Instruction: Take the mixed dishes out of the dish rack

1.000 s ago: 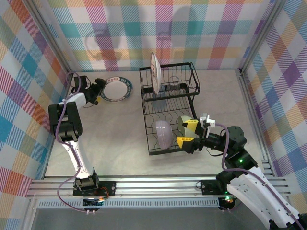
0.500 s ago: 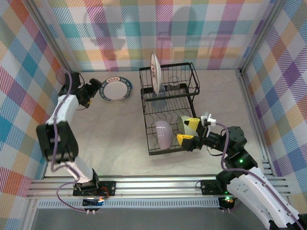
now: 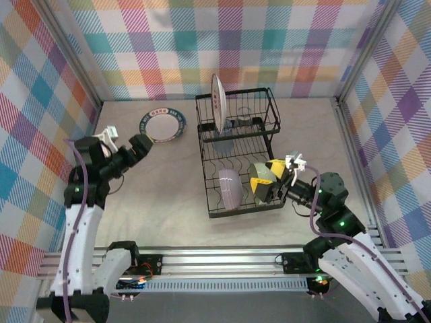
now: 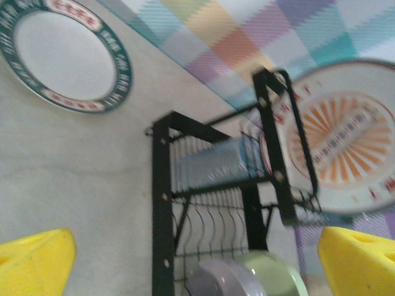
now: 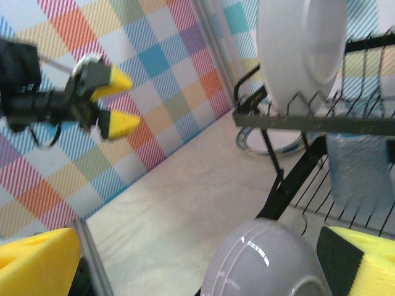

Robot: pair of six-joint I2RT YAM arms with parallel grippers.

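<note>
The black wire dish rack (image 3: 237, 156) stands mid-table. A white plate with an orange sunburst (image 3: 217, 102) stands upright in its upper basket, above a bluish tumbler (image 3: 225, 140). A lavender bowl (image 3: 229, 188) and a pale green bowl (image 3: 256, 169) sit on edge in the lower tray. A white plate with a blue-green rim (image 3: 162, 126) lies flat on the table left of the rack. My left gripper (image 3: 138, 147) hangs open in the air near that plate, holding nothing. My right gripper (image 3: 268, 179) is open at the rack's right front, beside the green bowl. The lavender bowl (image 5: 265, 265) lies just beyond its fingers.
Plaid walls enclose the table on three sides. Bare tabletop (image 3: 161, 188) stretches between the left arm and the rack. The left wrist view looks at the rack (image 4: 162, 185), the sunburst plate (image 4: 345, 142) and the tumbler (image 4: 213, 163) from the side.
My left arm has pulled back from the flat plate, lifting and swinging toward the near left. My right gripper has rolled and edged closer to the green bowl.
</note>
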